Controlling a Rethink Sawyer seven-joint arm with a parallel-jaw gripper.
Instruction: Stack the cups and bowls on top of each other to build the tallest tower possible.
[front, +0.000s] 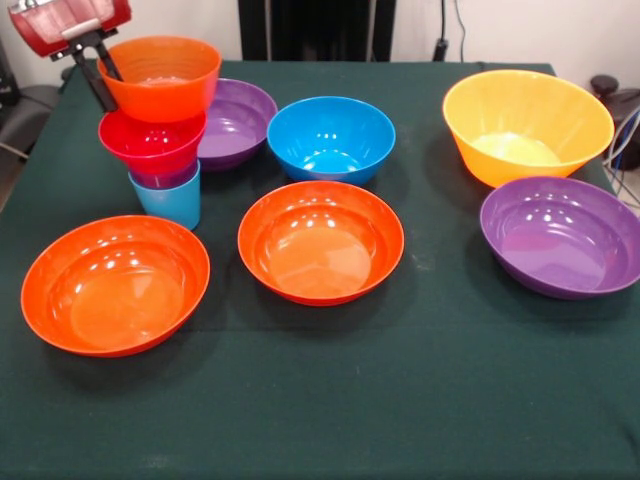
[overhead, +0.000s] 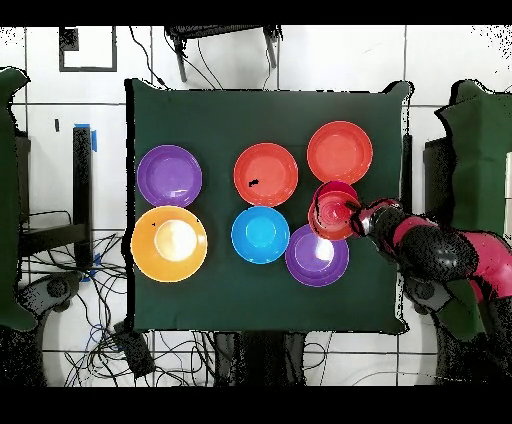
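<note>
The tower (front: 160, 140) stands at the left: a light blue cup (front: 170, 203) at the bottom, a purple cup (front: 165, 181) nested in it, then a small pink bowl (front: 152, 143), with a small orange bowl (front: 165, 78) held just above it. My gripper (front: 112, 88) reaches in from the upper left. Its black fingers (front: 97, 85) straddle the orange bowl's left rim, one inside and one outside, shut on it. From overhead the tower (overhead: 335, 210) sits at the table's right side with the gripper (overhead: 362, 218) beside it.
Loose on the green cloth are two wide orange-red bowls (front: 115, 285) (front: 320, 242), a blue bowl (front: 331, 138), a purple bowl (front: 240, 122) just behind the tower, a large yellow-orange bowl (front: 528, 125) and another purple bowl (front: 562, 237) at the right.
</note>
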